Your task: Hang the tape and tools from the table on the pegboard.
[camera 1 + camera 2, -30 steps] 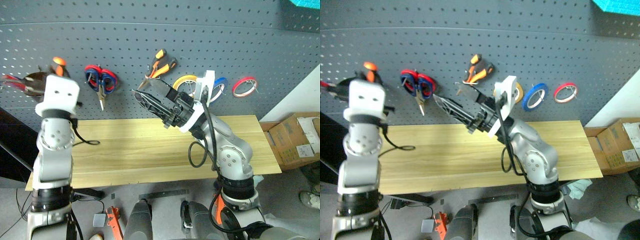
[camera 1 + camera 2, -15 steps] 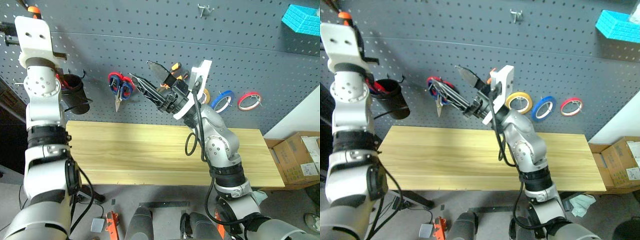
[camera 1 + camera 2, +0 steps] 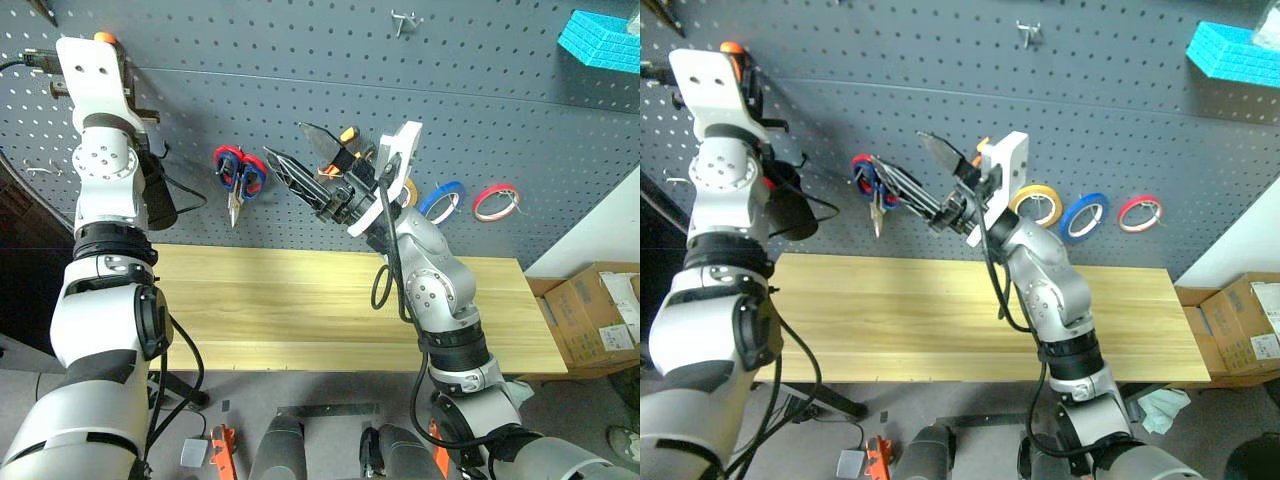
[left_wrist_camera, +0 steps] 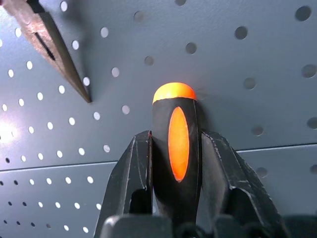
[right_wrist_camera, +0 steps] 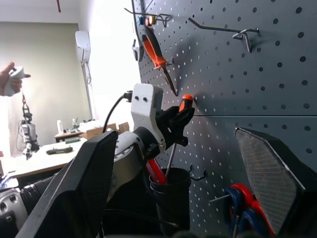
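Two fingers of my left gripper [image 4: 174,148] clamped the screwdriver [image 4: 177,148], its orange tip against the pegboard [image 4: 247,74] just above a black cup [image 5: 171,191]. My right gripper [image 3: 300,160] hung spread and empty over the table [image 3: 280,310], beside hanging pliers [image 3: 335,150] and blue tape [image 3: 441,200].

the small screwdriver with the orange-and-black handle [image 4: 176,148] shows just its handle end in the left wrist view; the black fingers [image 4: 130,183] of the left gripper [image 4: 176,198] cover the rest, and the picture's bottom edge cuts them off. the steel pliers tip [image 4: 47,44] runs out at that view's corner, its handles unseen. the black cup [image 3: 155,195] on the dark grey pegboard [image 3: 480,100] is partly hidden behind the left arm. the right arm covers part of the yellow tape roll [image 3: 1040,205].
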{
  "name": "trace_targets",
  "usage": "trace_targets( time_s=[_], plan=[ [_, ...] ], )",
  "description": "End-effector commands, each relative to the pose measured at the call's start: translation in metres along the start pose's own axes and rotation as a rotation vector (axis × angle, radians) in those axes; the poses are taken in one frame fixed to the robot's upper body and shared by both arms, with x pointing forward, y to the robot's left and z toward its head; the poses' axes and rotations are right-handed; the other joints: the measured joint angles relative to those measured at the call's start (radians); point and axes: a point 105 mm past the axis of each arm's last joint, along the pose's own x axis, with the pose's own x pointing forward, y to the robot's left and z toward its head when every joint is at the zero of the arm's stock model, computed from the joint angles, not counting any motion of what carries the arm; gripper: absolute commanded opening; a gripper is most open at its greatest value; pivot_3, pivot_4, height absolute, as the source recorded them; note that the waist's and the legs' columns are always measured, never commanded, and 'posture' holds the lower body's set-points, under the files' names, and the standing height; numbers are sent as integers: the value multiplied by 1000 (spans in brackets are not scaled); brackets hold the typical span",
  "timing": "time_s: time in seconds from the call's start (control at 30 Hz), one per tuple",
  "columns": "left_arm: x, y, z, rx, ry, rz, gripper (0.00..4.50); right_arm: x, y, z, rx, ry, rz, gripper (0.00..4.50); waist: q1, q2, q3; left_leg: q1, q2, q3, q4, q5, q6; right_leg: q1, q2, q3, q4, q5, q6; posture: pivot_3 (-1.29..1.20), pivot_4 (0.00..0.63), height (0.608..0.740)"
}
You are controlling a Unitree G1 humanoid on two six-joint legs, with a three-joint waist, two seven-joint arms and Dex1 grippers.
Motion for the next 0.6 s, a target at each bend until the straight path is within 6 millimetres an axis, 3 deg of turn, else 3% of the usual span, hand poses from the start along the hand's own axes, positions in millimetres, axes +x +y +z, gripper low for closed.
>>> trace_targets(
  time_s=[0.03, 0.33, 0.6],
  plan=[
    [-1, 13, 9, -23, -49, 45, 1303, 1, 2, 12, -34, -41, 7, 4061, 0, 0, 0, 0, 0, 0, 0, 0, 0, 0, 0, 0, 0, 0, 0, 234, 37, 740],
    [-4, 21, 7, -25, -52, 74, 4403, 2, 2, 10, -37, -30, 14, 4061, 1, -1, -7, 1, 0, 0, 2, 1, -1, 1, 0, 0, 1, 1, -1, 243, 37, 740],
    [-15, 15, 14, -102, -80, 44, 4459, -2, 4, 10, -75, -4, 24, 4061, 1, 0, -22, 2, 0, 0, 2, 1, -1, 1, 0, 0, 2, 1, -1, 223, 34, 740]
  ],
)
